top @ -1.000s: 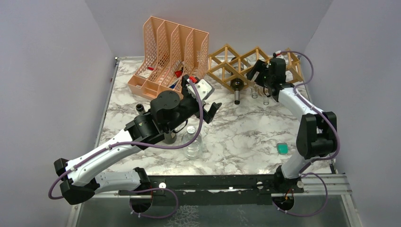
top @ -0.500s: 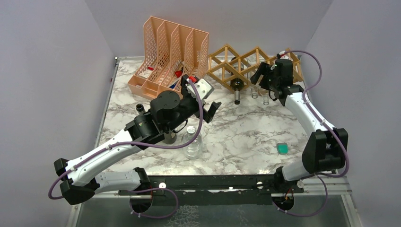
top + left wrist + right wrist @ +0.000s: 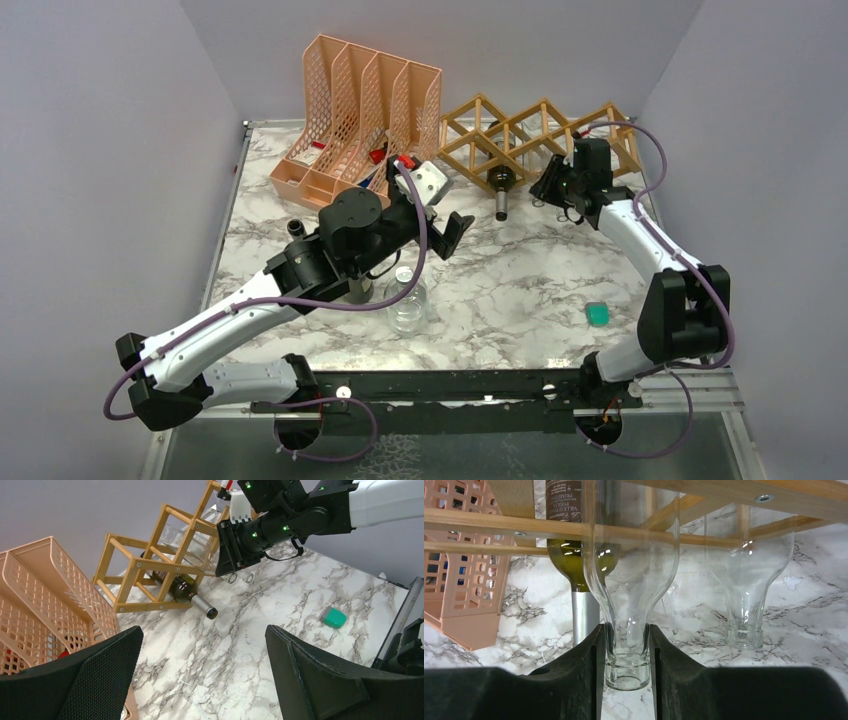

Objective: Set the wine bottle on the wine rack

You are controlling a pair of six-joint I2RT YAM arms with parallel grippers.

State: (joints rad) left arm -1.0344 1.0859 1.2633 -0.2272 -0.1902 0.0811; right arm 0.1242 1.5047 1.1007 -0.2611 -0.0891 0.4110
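Observation:
The light wooden wine rack (image 3: 480,135) (image 3: 135,565) (image 3: 724,492) stands at the back of the table. A dark green wine bottle (image 3: 500,185) (image 3: 182,587) (image 3: 566,560) lies in one of its cells, neck towards the front. Beside it lie two clear glass bottles. My right gripper (image 3: 553,188) (image 3: 626,655) is shut on the neck of the nearer clear wine bottle (image 3: 634,555); the other clear bottle (image 3: 749,570) lies free to its right. My left gripper (image 3: 450,235) (image 3: 202,630) hangs open above the middle of the table, holding nothing.
A peach mesh file organiser (image 3: 360,100) (image 3: 45,595) stands at the back left, close to the rack. A clear bottle (image 3: 407,300) stands upright on the marble under the left arm. A small green block (image 3: 597,315) (image 3: 333,617) lies at the front right.
My right gripper has moved level in front of the rack and shut on the clear bottle's neck. The left arm has hardly moved.

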